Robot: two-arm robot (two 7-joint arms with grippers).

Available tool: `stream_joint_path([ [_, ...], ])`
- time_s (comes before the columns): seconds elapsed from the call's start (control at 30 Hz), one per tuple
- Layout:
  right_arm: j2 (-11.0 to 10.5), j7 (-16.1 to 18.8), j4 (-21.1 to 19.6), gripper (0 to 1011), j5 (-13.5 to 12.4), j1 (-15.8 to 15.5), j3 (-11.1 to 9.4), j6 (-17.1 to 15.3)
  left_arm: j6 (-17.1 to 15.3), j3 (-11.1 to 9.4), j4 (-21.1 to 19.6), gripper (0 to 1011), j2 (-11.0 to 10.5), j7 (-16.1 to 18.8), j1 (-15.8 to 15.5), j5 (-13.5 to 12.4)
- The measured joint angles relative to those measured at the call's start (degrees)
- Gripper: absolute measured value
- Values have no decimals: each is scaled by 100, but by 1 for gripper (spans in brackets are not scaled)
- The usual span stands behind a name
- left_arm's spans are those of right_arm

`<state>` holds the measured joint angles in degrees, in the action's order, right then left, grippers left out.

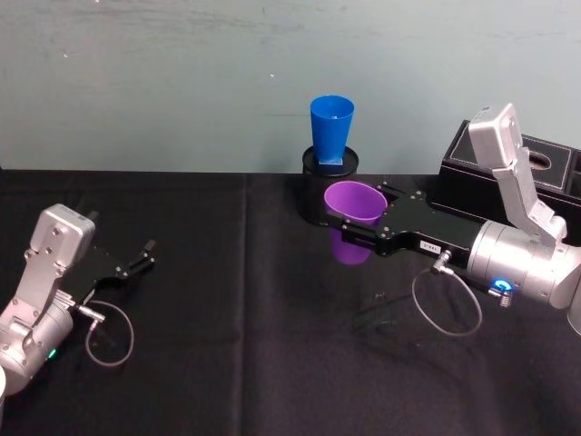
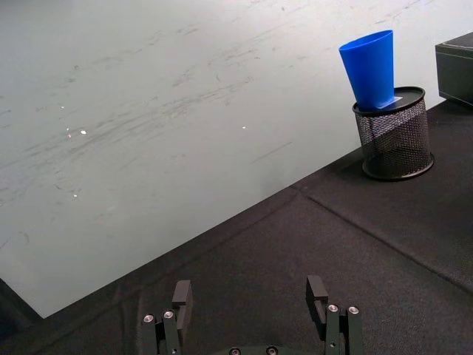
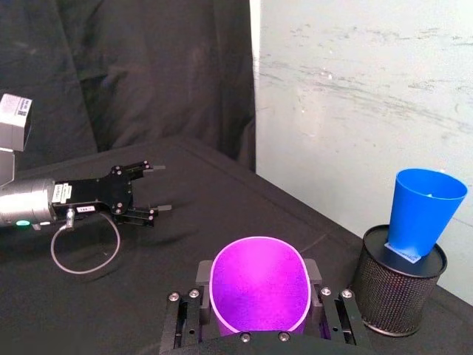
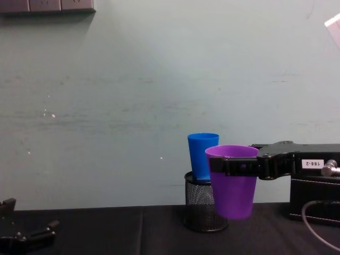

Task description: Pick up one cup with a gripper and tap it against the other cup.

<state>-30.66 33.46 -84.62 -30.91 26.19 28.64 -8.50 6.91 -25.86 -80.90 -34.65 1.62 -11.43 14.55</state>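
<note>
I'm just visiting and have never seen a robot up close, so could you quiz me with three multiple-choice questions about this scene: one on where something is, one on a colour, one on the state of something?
1. Where does the bright blue plastic tapered cup stand?
A. On top of the black wire-mesh pen holder
B. Flat on the black tablecloth
C. On the black box

2. What colour is the smooth plastic tumbler that the right gripper holds?
A. Green
B. Purple
C. Red

3. How are the left gripper's fingers?
A. Shut on a cup
B. Open, holding nothing
C. Shut on the cable

Answers:
1 A, the blue cup stands on top of the upturned mesh holder.
2 B, the purple cup hangs clear of the cloth in the chest view.
3 B, the left wrist view shows a bare gap between the fingers.
</note>
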Motion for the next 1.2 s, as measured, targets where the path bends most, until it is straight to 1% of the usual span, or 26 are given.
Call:
stream_joint_path([
  [1.2,0,0,0,723,0,0,0,0,0,0,0,1011,0,0,0,0],
])
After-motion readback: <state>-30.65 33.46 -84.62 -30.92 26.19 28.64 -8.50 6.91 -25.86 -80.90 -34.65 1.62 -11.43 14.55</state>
